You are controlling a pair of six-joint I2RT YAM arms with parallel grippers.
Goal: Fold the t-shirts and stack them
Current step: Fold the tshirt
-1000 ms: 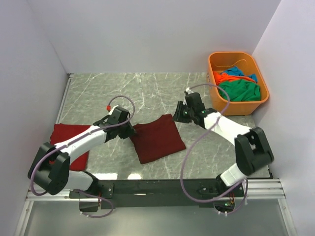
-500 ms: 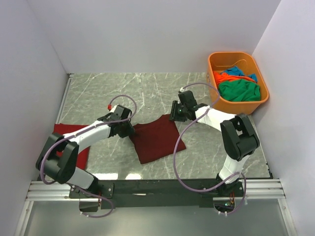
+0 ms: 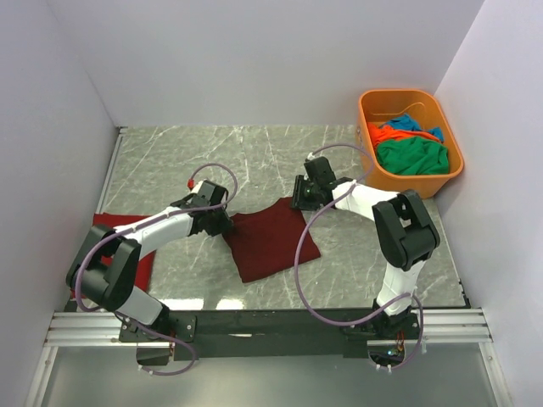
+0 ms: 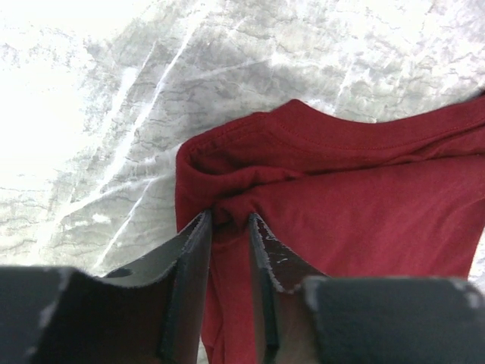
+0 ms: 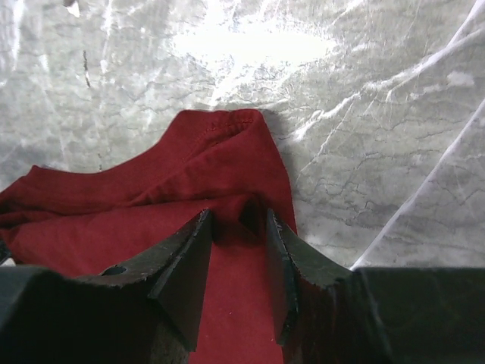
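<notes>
The fold of the maroon shirt (image 3: pixel 271 242) is in hand. It lies flat on the desk (image 3: pixel 212 153), well to the left of the tub (image 3: pixel 407 93) and nearer the arms than it. It looks part-folded already, a rough rectangle. Each arm is at one of its far corners. The right tool (image 5: pixel 239 216) is about to pinch the corner nearer the tub, and the left tool (image 4: pixel 229 220) is about to pinch the corner farther from the tub. In both wrist views a ridge of cloth is bunched between the jaws, which sit down at desk level.

A red shirt (image 3: pixel 106 225) lies farther left again from the tub, partly under the left arm. A heap (image 3: pixel 411 157) of green, orange and blue shirts waits inside the tub.

Next, I judge, both corners should rise together and travel toward the arms, laying the far edge over the near one. That calls for matched height and pace, or the cloth will skew. The jaws are still part open, so a corner could slip out.
</notes>
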